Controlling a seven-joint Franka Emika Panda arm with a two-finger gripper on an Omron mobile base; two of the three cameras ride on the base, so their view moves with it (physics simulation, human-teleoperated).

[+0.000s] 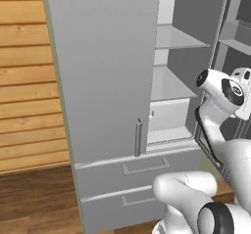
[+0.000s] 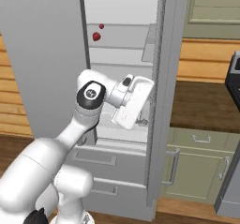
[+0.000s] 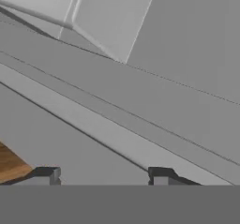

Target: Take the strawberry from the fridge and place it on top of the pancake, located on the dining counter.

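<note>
Since the tiny bright red strawberry (image 2: 96, 36) sits on an upper white shelf inside the tall light grey double-door fridge (image 1: 105, 71), well above the arm's wrist, it's prob. the hardest thing here to take hold of: very small vs. the fingers, light, soft, easily bruised, w/ a smooth rounded skin that could squirt out of a hard pinch. Best bet imo is a gentle squeeze across its widest part, near the shoulder not the tapered tip, jaws centred so it doesn't roll. A second small red speck sits just above and right of it; can't tell what that is. Below, the white Franka arm's two-finger gripper (image 3: 103, 174) is low by the fridge's bottom compartment, near the open door edge; in the hand view both dark finger tips stand apart w/ nothing between them, so it's released, holding nothing. That view looks along grey fridge panels, w/ a sliver of brown wooden floor (image 3: 9, 167) at lower left. Fridge left door is closed, slim bar handle (image 1: 138, 137) untouched; two drawers under it shut.
</note>
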